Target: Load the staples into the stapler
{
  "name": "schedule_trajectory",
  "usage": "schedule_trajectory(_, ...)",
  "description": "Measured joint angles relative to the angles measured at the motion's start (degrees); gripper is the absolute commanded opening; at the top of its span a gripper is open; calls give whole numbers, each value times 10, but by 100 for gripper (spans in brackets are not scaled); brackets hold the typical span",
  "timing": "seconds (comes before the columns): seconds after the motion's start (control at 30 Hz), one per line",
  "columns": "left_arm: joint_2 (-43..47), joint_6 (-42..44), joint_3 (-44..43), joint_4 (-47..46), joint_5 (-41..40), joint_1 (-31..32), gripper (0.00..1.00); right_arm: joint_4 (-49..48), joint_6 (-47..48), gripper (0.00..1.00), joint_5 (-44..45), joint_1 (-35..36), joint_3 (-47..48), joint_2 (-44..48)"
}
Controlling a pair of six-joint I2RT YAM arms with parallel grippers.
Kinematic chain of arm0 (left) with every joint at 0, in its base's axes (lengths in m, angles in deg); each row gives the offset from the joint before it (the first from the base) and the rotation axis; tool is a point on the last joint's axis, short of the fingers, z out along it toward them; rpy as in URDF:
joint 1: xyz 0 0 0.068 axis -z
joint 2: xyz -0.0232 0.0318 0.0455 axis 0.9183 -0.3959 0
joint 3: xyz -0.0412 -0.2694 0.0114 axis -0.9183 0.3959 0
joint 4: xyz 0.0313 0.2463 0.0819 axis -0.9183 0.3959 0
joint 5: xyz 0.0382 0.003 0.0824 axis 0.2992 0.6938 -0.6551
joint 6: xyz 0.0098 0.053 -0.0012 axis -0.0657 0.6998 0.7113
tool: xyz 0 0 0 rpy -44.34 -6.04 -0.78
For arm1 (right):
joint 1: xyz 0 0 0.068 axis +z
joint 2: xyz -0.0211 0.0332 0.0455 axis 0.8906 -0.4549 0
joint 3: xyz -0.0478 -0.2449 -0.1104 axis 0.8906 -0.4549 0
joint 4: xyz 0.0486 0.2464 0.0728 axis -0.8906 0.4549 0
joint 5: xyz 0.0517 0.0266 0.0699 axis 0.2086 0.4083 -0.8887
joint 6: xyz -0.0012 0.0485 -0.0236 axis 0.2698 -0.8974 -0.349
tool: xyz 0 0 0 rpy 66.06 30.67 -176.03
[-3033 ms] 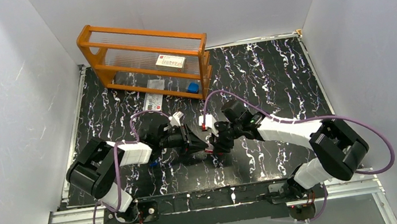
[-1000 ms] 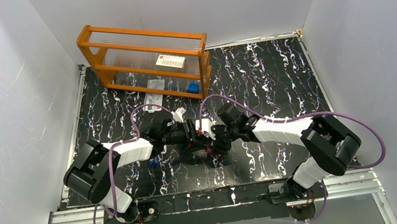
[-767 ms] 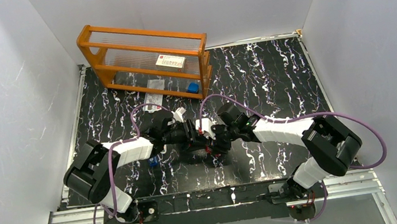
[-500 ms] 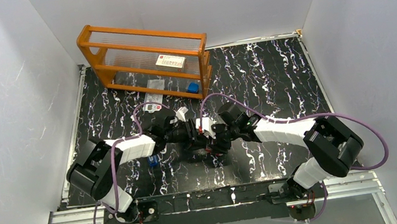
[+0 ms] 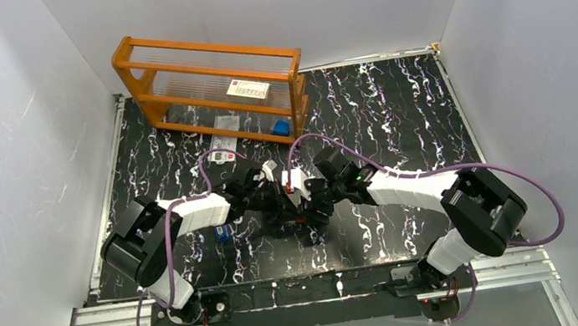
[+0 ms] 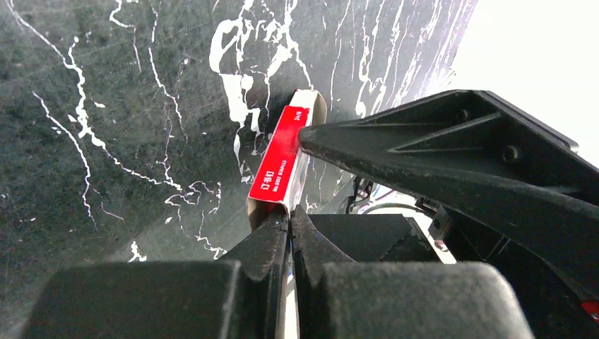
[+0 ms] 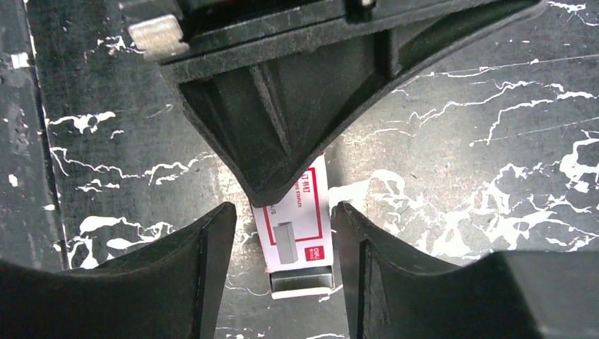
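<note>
Step in hand: getting the staples out of the box point(image 7: 297, 219), which lies mid-table point(image 5: 396, 107) btwn both arms. L gripper point(image 6: 288, 217) is pinched almost closed on one end of the box. R gripper point(image 7: 281, 215) has its fingers spread either side of the other end, gripping nothing. The tray point(image 7: 305, 292) pokes out there w/ staples point(image 7: 301, 280) in it. Next, prob.: R closes on the tray and draws it straight out w/o tipping. Can't pick out the stapler under the arms. Orange rack point(image 5: 140, 73) at back holds a white card point(image 5: 247, 90) & sth blue point(image 5: 281, 128).

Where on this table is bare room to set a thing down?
Bare: far right of the table, between the orange rack and the right wall. Crowded: the middle, where the left gripper and right gripper meet at the staple box.
</note>
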Motion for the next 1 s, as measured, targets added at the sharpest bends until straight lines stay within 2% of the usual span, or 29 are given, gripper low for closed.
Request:
schedule_trajectory(0.07,0,7,-5,8,-3,0,10,7,-2,74,6,0,0,1)
schedule_trajectory(0.17,0,17,-11,18,-9,0,18,14,-4,79,16,0,-1,9)
schedule_trajectory(0.5,-7,39,-14,44,-11,-6,37,55,17,81,53,0,-10,51)
schedule_trajectory(0.63,-10,40,-14,43,3,-15,38,77,29,80,61,0,-13,41)
schedule_trajectory(0.83,-11,39,-14,39,13,-24,28,83,46,79,79,-1,-21,27)
schedule_trajectory(1.0,-28,47,-14,57,8,-25,26,83,64,75,87,-5,-19,-5)
